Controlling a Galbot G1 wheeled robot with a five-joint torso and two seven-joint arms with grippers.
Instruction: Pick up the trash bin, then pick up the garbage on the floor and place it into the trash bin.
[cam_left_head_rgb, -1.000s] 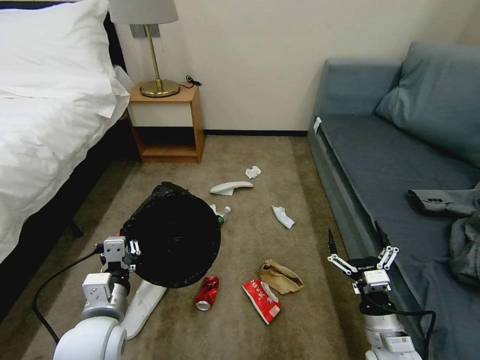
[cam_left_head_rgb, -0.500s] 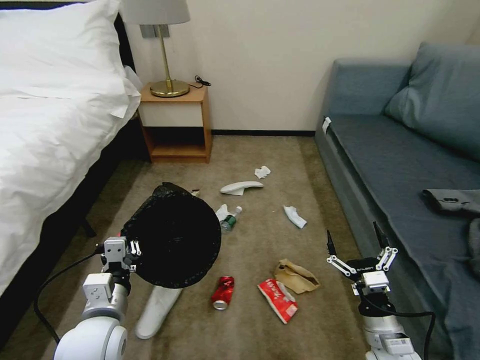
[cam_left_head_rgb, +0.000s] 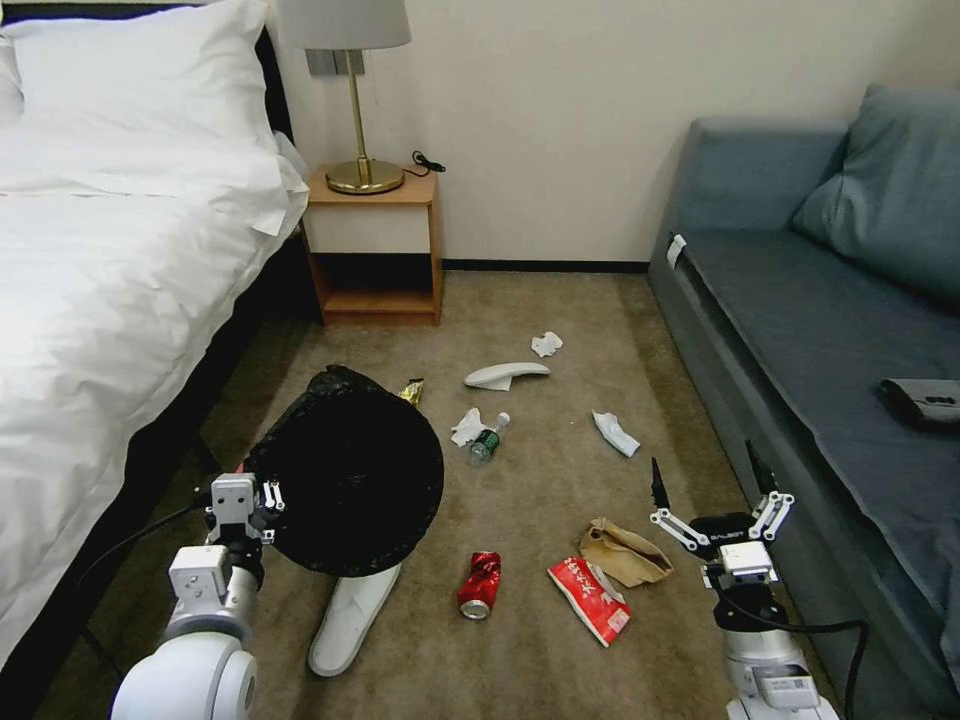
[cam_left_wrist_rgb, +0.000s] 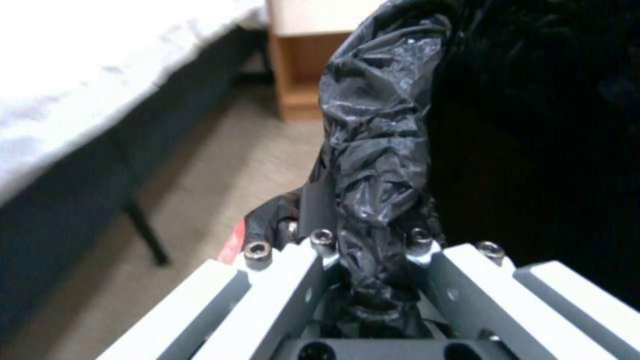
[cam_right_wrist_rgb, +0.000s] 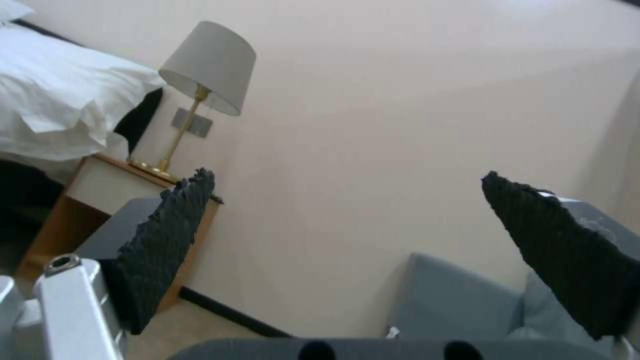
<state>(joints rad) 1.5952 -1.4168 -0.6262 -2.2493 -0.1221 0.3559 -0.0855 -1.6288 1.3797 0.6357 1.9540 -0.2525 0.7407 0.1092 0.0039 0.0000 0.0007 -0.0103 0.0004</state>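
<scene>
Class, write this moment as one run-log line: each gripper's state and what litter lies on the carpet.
left gripper: shut on trash bin, held up | right gripper: open, empty, beside sofa | carpet: red can, red packet, bottle

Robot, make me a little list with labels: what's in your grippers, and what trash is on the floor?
left gripper: shut on the bin rim, bin held up over the carpet
right gripper: open, empty, raised near the sofa
slippers: one partly under the bin, one farther off
can: red, lying down
packet: red, beside the brown paper
bottle: lying by a tissue
other tissues: one, one
wrapper: gold, behind the bin
</scene>
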